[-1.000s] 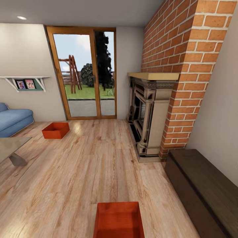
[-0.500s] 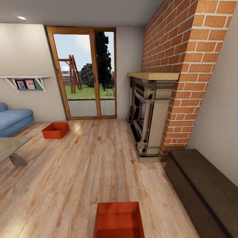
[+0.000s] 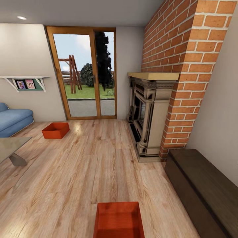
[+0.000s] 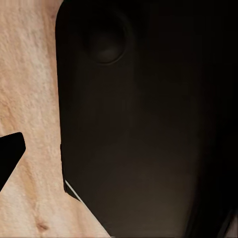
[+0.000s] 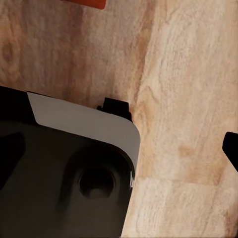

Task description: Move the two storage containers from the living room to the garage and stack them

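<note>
Two orange-red storage containers stand on the light wood planks of the living room. One container lies right in front of me at the lower edge of the head view. The other container rests far off to the left, near the glass door and the blue sofa. In the left wrist view my left gripper hangs over the planks beside my dark base, one black fingertip at the picture's edge. My right gripper looks down likewise, a fingertip at the edge and an orange sliver of container beyond. Both grippers hold nothing.
A brick fireplace juts out on the right, with a dark wooden bench in front of it. A glass coffee table and blue sofa sit at the left. A glass door is in the far wall.
</note>
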